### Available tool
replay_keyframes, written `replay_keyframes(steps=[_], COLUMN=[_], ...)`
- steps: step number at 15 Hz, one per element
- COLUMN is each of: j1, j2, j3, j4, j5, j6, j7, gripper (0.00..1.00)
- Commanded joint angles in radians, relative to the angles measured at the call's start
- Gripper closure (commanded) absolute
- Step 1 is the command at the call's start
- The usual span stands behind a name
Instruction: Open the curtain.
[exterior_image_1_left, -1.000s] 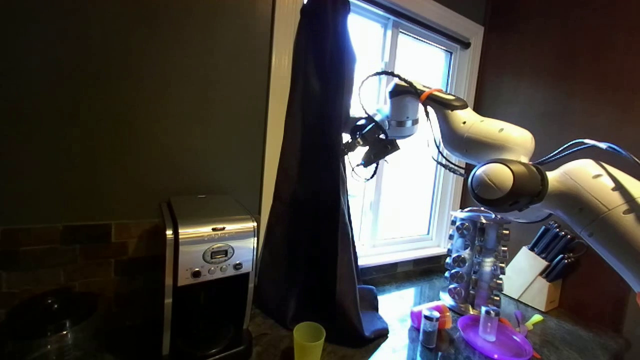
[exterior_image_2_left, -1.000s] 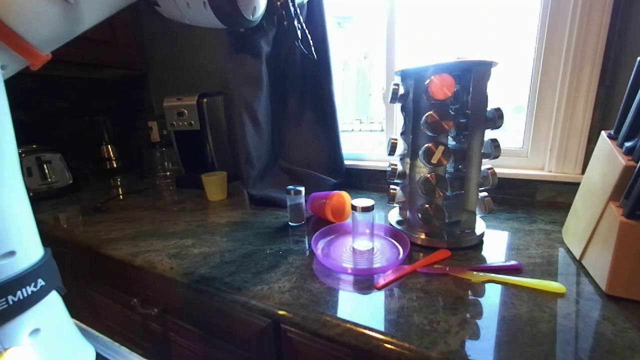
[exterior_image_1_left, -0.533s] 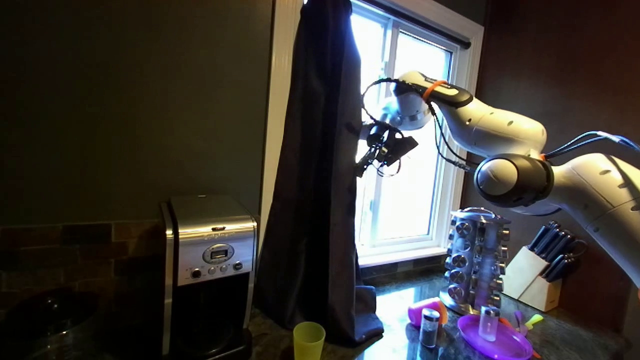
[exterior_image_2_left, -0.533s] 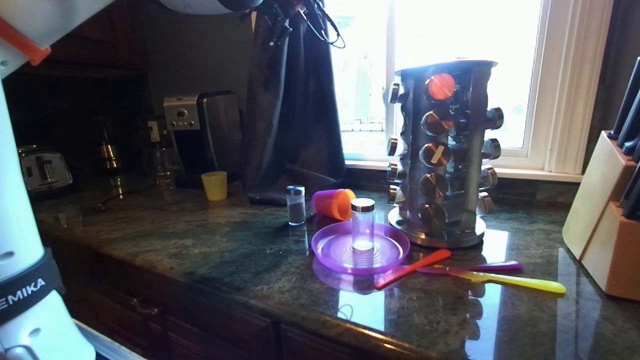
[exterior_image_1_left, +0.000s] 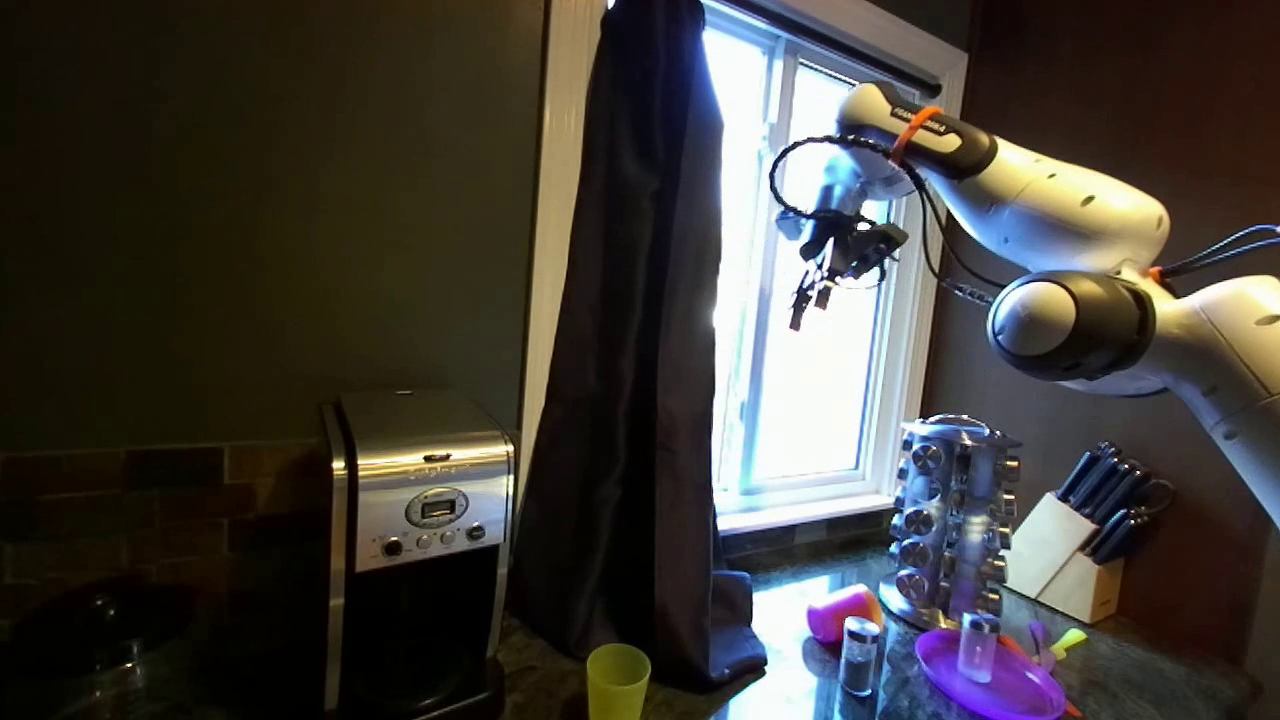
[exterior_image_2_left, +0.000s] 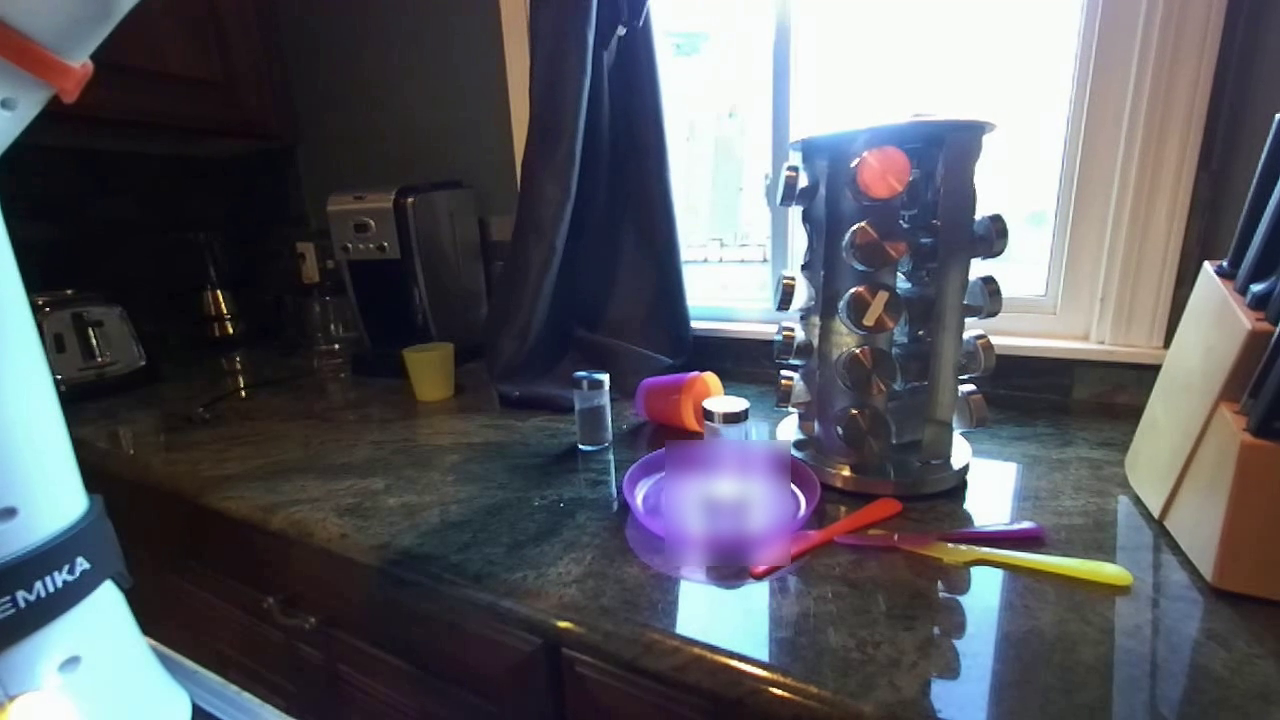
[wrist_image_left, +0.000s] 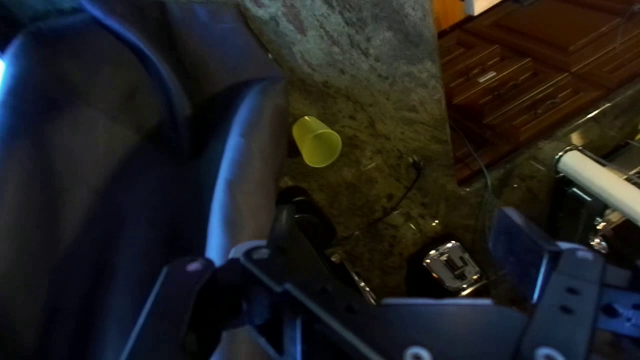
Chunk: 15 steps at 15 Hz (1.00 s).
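Our hand (exterior_image_1_left: 809, 306) is empty, its fingers (wrist_image_left: 520, 257) spread well apart in the wrist view. A moment ago, in an exterior view, it overlapped the edge of the curtain (exterior_image_1_left: 635, 360); now a bright strip of window (exterior_image_1_left: 815, 400) shows between the two. The curtain hangs near the hand, bunched along one side of the window, and its free edge has hardly moved as we draw off. We take that to mean the fabric isn't caught on us and the opening is nearly done, or done. Beyond the hand, most of the window lies bare; how much the folds cover, we can't tell. Well below the hand, on the tabletop (exterior_image_2_left: 330, 480), the tipped cups (exterior_image_2_left: 680, 400) have shifted a little, which shouldn't matter for the task. Farther off, past the curtain, the coffee maker (exterior_image_1_left: 430, 550) stands well apart from us.
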Motion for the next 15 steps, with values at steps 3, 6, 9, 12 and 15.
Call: replay_keyframes(steps=[3, 6, 9, 12, 15], j1=[-0.062, -0.085, -0.097, -0.104, -0.104], j2=[-0.122, -0.166, -0.206, -0.202, -0.205], j3=[-0.079, -0.115, -0.145, -0.137, -0.139], j4=[0.012, 0.025, 0.027, 0.027, 0.027], j5=[-0.130, -0.163, -0.187, -0.166, -0.168], j6=[0.080, 0.159, 0.271, 0.261, 0.263], j7=[-0.052, -0.022, -0.003, -0.014, -0.010], gripper=[0.00, 0.00, 0.00, 0.00, 0.00])
